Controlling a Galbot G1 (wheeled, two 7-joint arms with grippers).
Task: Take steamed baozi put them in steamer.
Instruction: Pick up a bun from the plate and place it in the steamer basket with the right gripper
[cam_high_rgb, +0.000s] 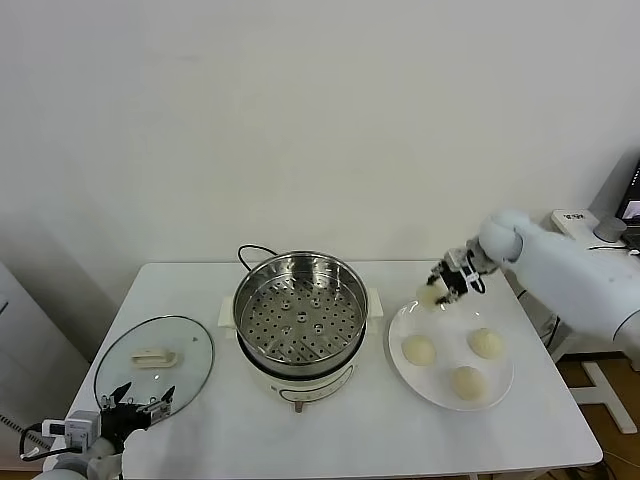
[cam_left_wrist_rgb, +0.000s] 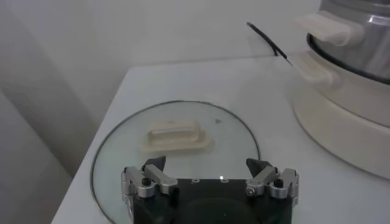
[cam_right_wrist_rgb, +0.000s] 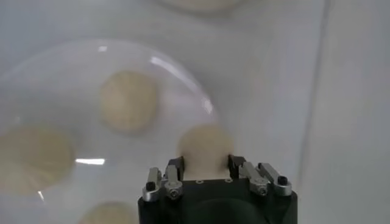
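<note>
Cream-white baozi (cam_right_wrist_rgb: 205, 146) sits clamped in the right gripper (cam_right_wrist_rgb: 205, 163), raised over the white plate's (cam_high_rgb: 440, 397) far rim. Next comes carrying it across into the steel steamer (cam_high_rgb: 299, 310) and releasing it gently. Left gripper (cam_left_wrist_rgb: 208, 176) hangs spread wide over the glass lid (cam_left_wrist_rgb: 125, 146).

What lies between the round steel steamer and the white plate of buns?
Only bare white tabletop separates steamer and plate, per the head view.
</note>
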